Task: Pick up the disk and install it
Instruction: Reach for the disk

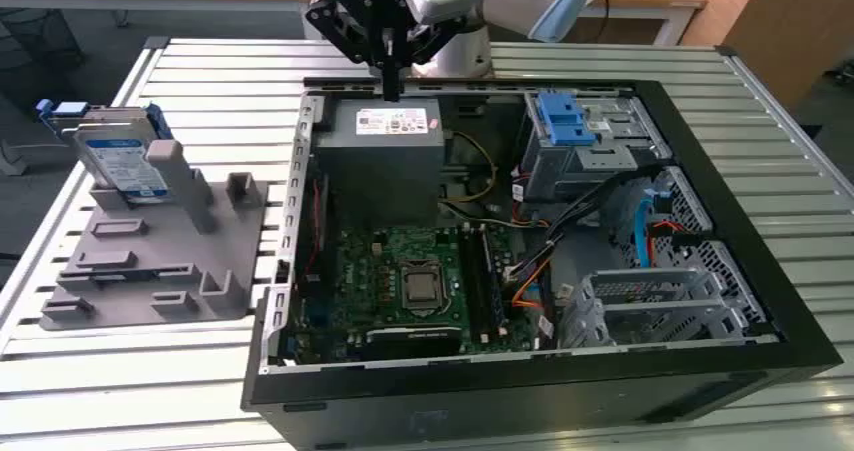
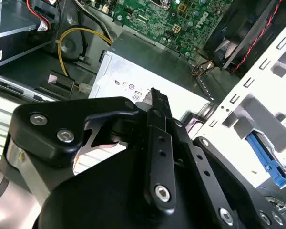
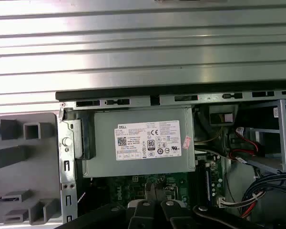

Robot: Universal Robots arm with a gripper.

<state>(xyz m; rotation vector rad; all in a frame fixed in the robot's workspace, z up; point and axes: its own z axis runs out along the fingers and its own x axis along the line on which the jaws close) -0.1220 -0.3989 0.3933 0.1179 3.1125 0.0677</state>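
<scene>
The disk (image 1: 120, 157), a silver drive with a white-and-blue label and blue rails, stands upright in the grey holder (image 1: 147, 261) at the exterior view's left, outside the computer case. My gripper (image 1: 392, 89) hangs over the case's far edge, just above the grey power-supply box (image 1: 384, 151), well away from the disk. Its black fingers are pressed together with nothing between them. In the second wrist view the gripper (image 2: 155, 98) points at the power supply's white sticker (image 2: 133, 90), and a blue rail (image 2: 264, 160) shows in the grey holder.
The open black computer case (image 1: 747, 221) lies on a slatted metal table (image 1: 200, 71). Inside are a green motherboard (image 1: 407, 286), a metal drive cage with a blue latch (image 1: 567, 121), loose cables (image 1: 534, 271) and an empty metal bay (image 1: 661, 306).
</scene>
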